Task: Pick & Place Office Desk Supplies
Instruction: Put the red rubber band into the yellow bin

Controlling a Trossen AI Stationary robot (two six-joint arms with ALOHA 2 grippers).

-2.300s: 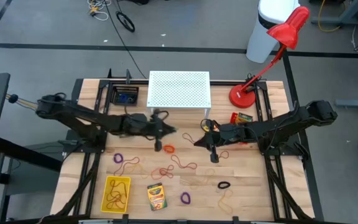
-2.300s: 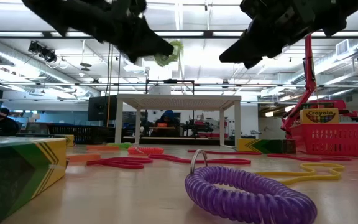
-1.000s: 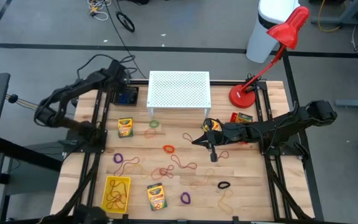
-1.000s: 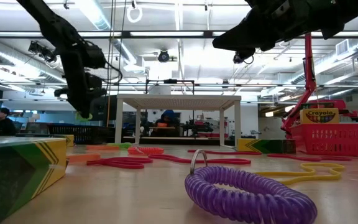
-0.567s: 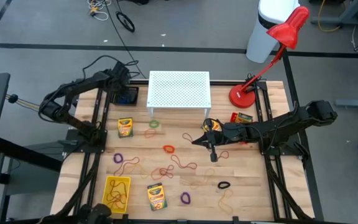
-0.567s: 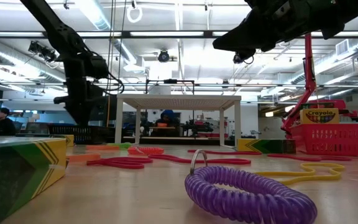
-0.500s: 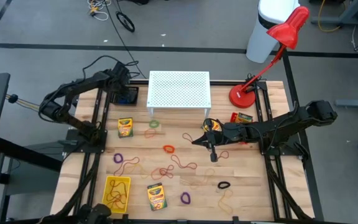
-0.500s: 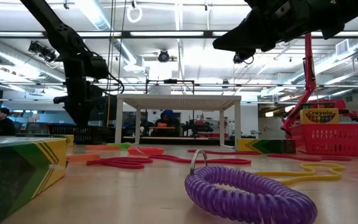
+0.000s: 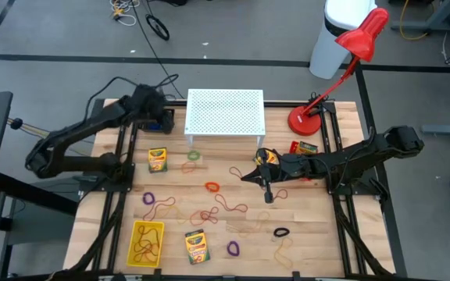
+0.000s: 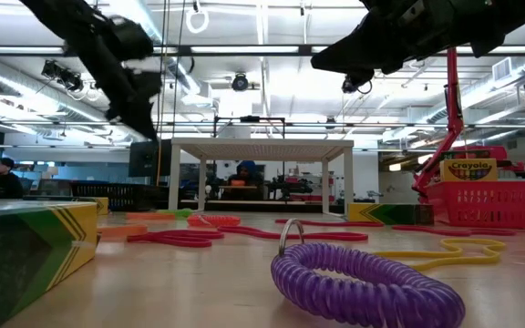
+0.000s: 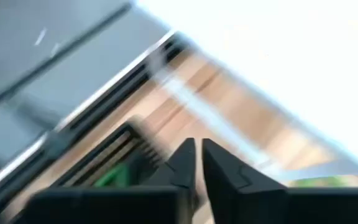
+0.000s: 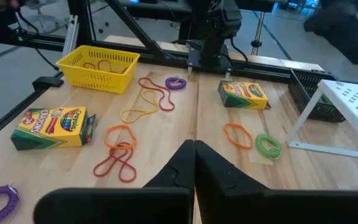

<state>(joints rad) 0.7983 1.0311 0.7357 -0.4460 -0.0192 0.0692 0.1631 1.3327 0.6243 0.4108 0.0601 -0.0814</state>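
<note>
While the left gripper (image 9: pixel 160 117) hangs over the black mesh basket (image 9: pixel 159 122) at the counter's (image 9: pixel 319 250) far left corner, fingers nearly together and empty, the right gripper (image 9: pixel 246 177) waits mid-counter, closed — beside the orange elastic loop (image 9: pixel 212 186) and green elastic loop (image 9: pixel 191 156).

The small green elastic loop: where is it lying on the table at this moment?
In the high view the small green elastic loop lies flat on the wooden table, left of centre, just in front of the white perforated stand's left leg and right of a yellow-and-green crayon box.
</note>
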